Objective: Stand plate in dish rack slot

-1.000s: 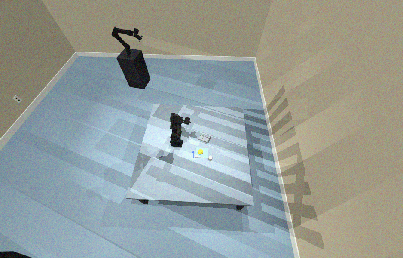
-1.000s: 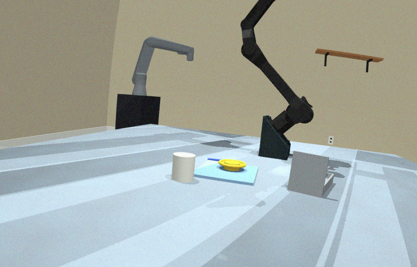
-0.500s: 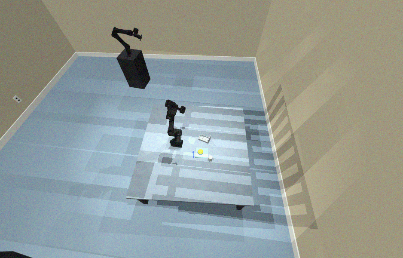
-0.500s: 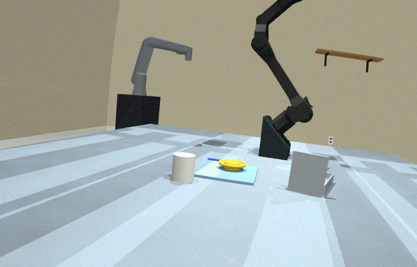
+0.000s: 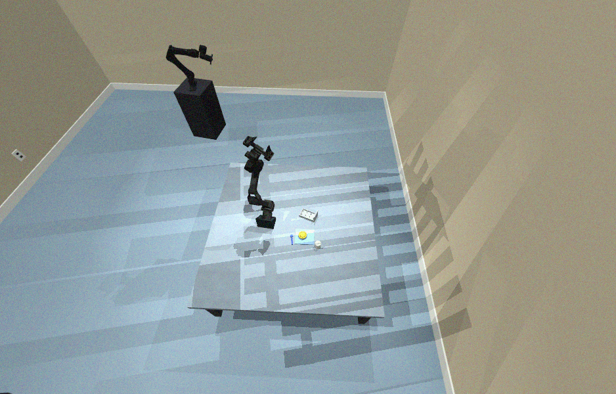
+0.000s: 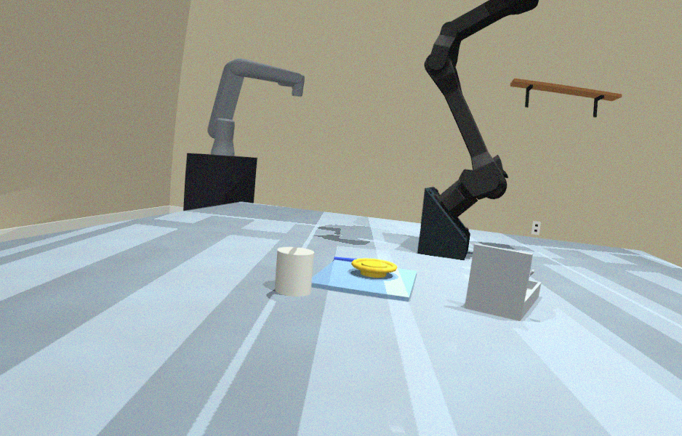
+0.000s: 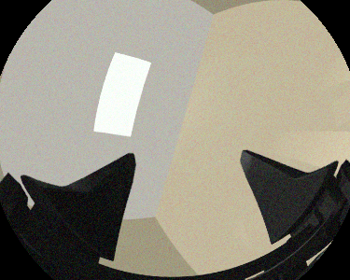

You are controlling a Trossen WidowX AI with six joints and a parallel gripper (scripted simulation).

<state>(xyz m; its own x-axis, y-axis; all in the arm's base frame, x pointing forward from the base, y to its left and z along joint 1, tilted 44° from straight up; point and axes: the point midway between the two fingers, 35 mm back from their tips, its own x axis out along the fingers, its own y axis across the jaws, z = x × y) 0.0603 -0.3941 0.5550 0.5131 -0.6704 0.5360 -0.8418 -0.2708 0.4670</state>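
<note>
A yellow plate (image 5: 302,234) (image 6: 374,265) lies flat on a light blue board (image 5: 310,240) (image 6: 333,277). The dish rack (image 5: 314,218) (image 6: 498,278) stands on the table apart from the board; the exterior view shows mostly its grey end wall, so its slots are largely hidden there. In the top view small rails show inside it. My gripper (image 5: 260,145) (image 7: 191,158) is wide open and empty, raised high and far from plate and rack. The wrist view shows only walls, ceiling and a bright panel between and above the fingers. The gripper is out of the exterior view.
A cream cup (image 5: 318,243) (image 6: 294,272) stands beside the board's corner. A blue utensil (image 5: 291,240) (image 6: 344,259) lies along the board's edge on the arm's side. The arm's dark base (image 5: 266,222) (image 6: 441,227) stands on the table (image 5: 301,293).
</note>
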